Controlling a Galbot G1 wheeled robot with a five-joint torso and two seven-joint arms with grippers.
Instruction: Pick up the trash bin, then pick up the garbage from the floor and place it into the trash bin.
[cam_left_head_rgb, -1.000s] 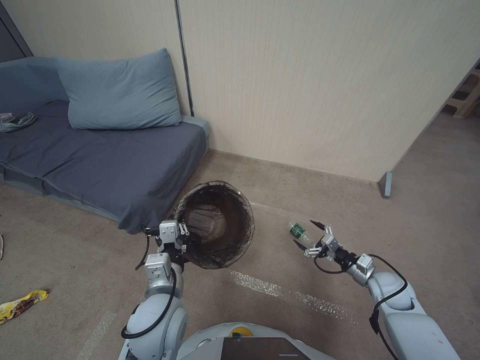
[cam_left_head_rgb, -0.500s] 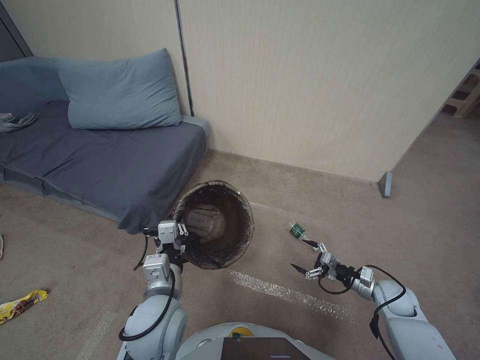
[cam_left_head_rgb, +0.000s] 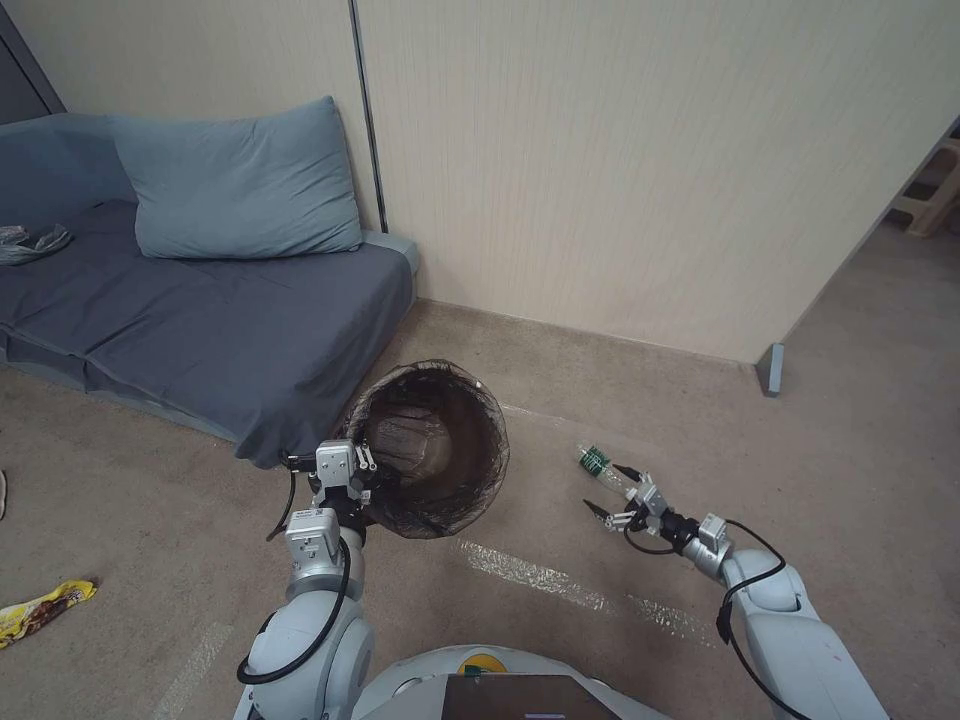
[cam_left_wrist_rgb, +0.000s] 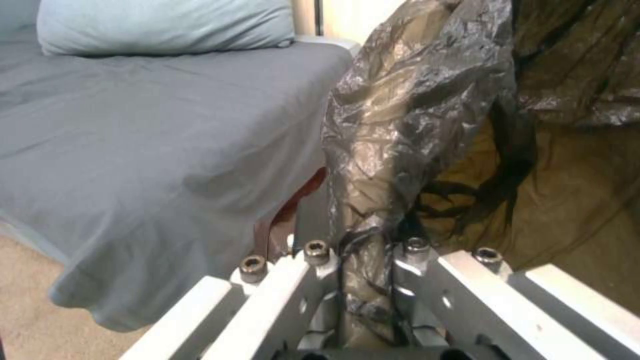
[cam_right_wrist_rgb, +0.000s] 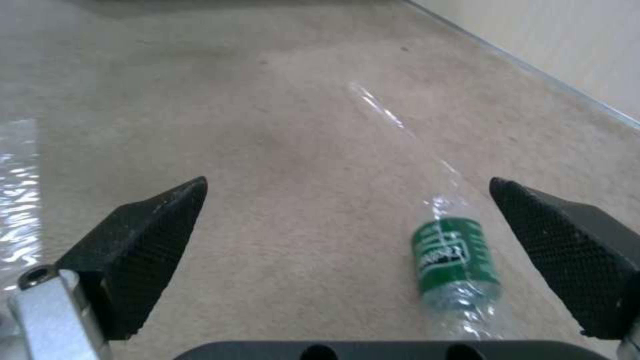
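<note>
Head view: sofa (cam_left_head_rgb: 200, 330) beside trash bin (cam_left_head_rgb: 435, 450)

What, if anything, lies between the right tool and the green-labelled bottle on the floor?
Nothing visible does. The right tool is open, and the bottle lies on bare carpet between its two fingers, nearer one of them. The left tool holds the trash bin by its bagged rim.

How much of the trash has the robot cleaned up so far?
Done: the left gripper holds the trash bin up by its rim. In hand: the open right gripper sits low beside the green-labelled bottle, not yet gripping it. Left: that bottle and the yellow wrapper on the floor.
</note>
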